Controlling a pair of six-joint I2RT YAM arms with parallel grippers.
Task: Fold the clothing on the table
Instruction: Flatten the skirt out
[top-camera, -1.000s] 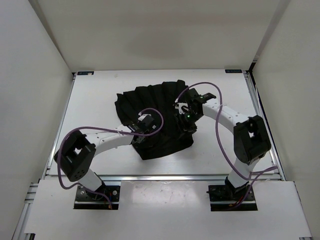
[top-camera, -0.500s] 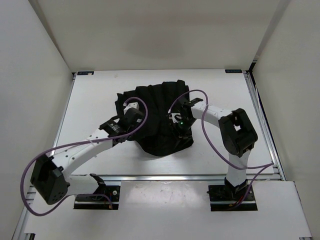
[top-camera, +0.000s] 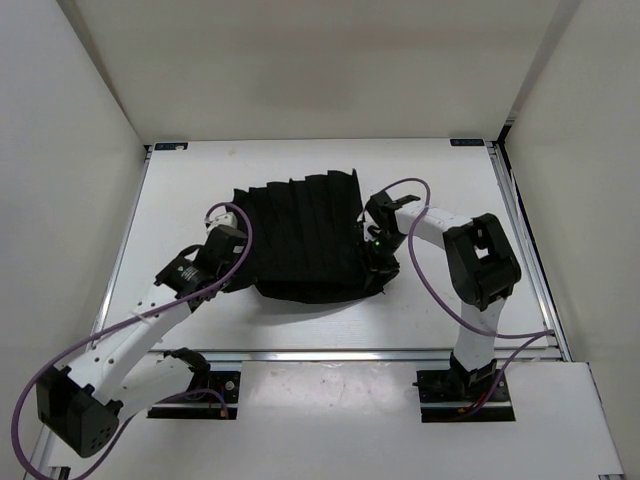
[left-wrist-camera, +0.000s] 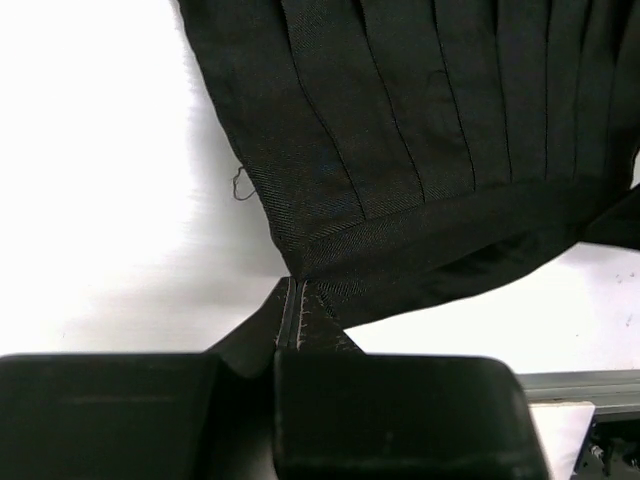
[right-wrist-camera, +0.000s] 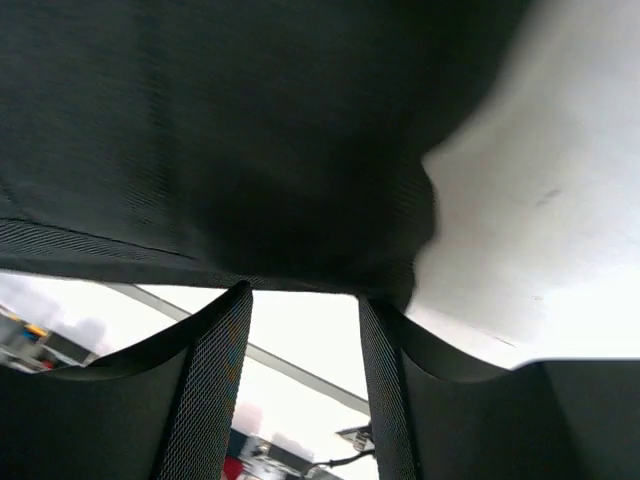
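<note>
Pincer first: from overhead my left pincer (top-camera: 238, 262) sits at the near-left corner of the plain black pleated fabric garment (top-camera: 305, 240). The garment lies spread in the middle of the flat white counter (top-camera: 180, 200), with its pleats running from the far side toward me and its breadth stretched left to right between my two arms. My right pincer (top-camera: 377, 268) is at the opposite edge, low on the garment's right side, so each arm has its own side and neither has to cross over. On the left wrist camera the left pincer (left-wrist-camera: 278, 365) is shut tight on the garment (left-wrist-camera: 400, 130): a narrow tab of the banded near edge runs straight down between the closed jaws. The pleats fan away from the camera over bare counter (left-wrist-camera: 100, 200). On the right wrist camera the right pincer (right-wrist-camera: 305, 298) stands with its jaws well apart. The garment (right-wrist-camera: 200, 130) hangs as a dark sheet across and just beyond the tips of the two mesh-faced fingers (right-wrist-camera: 212, 390), with white counter (right-wrist-camera: 540, 200) showing to the right. I see nothing pinched between them, though I cannot tell whether the tips touch the cloth. My judgement is that the fold turns on this: the banded near edge spans from one pincer to the other, the left end is already secured, and the right end lies dead ahead of the open jaws. So the right arm needs to bite there before both carry that edge along the pleats toward the far hem.
</note>
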